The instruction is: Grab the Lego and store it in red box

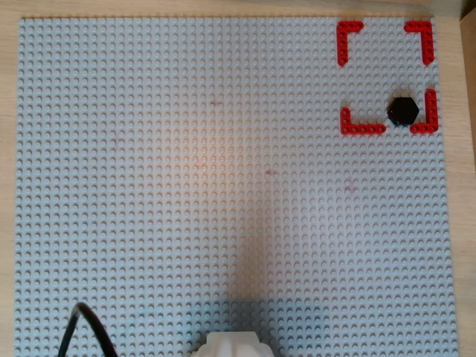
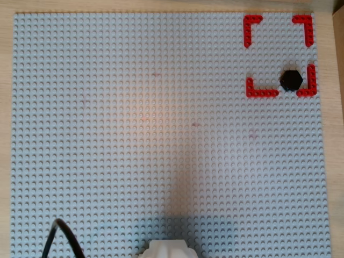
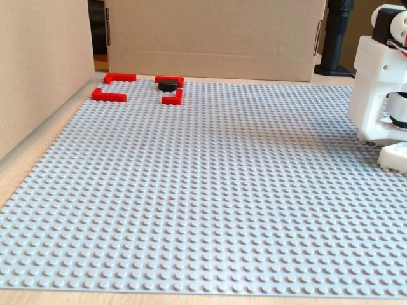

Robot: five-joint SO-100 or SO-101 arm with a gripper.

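Observation:
The Lego (image 1: pixel 404 111) is a small glossy black hexagonal piece. It sits on the grey baseplate (image 1: pixel 223 186) inside the red box (image 1: pixel 349 33), close against the lower right corner bracket in both overhead views (image 2: pixel 292 80). The red box (image 2: pixel 252 24) is four red L-shaped brackets at the plate's top right. In the fixed view the Lego (image 3: pixel 168 84) lies among the brackets of the red box (image 3: pixel 108 96) at the far left. No gripper shows in any view; only part of the white arm (image 3: pixel 381 89) is visible.
The white arm base (image 1: pixel 227 346) and a black cable (image 1: pixel 89 327) sit at the bottom edge of the overhead views. Cardboard walls (image 3: pixel 216 38) stand behind and to the left (image 3: pixel 38 63) of the plate in the fixed view. A black post (image 3: pixel 337 38) stands at the back right.

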